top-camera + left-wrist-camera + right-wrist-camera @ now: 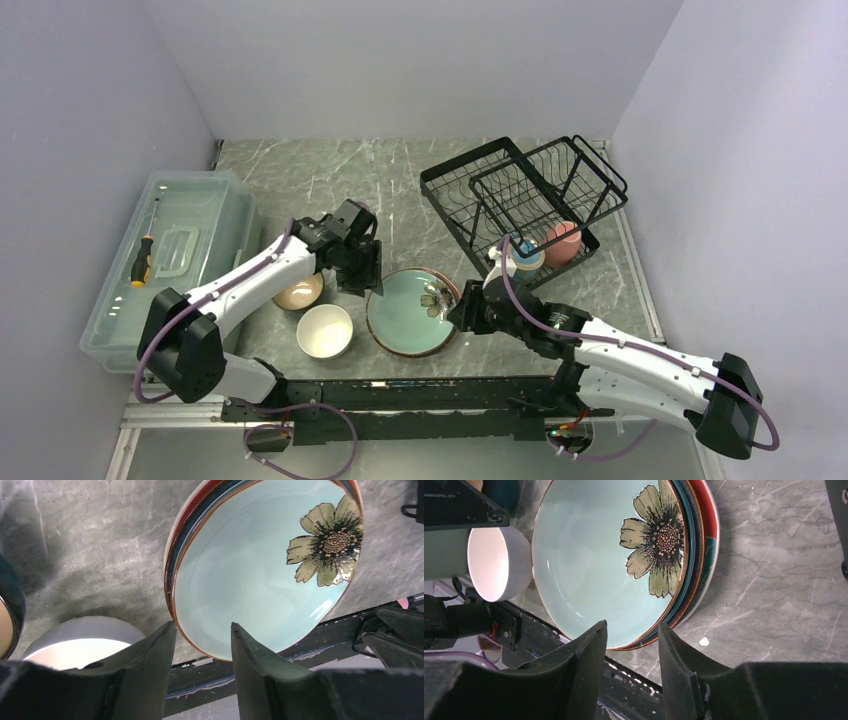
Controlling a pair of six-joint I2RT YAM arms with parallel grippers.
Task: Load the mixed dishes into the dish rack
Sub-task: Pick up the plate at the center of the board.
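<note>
A stack of plates lies at the table's front centre, with the mint-green flower plate (410, 312) on top and the red plate's rim (710, 525) showing beneath. My left gripper (370, 282) is open and empty at the stack's left rim; in the left wrist view (202, 626) its jaws stand on either side of the green plate's (260, 565) edge. My right gripper (460, 315) is open and empty at the stack's right rim, and in the right wrist view (633, 626) it is just short of the plate (594, 560). The white bowl (324, 331) and the brown bowl (299, 292) sit left of the stack. The black dish rack (500, 185) stands at the back right, with the pink mug (562, 243) and the blue mug (524, 252) at its near end.
A clear plastic box (190, 215) with a screwdriver (143, 262) on its lid fills the left side. The black mounting rail (400, 392) runs along the near edge just below the plates. Grey walls close in on three sides.
</note>
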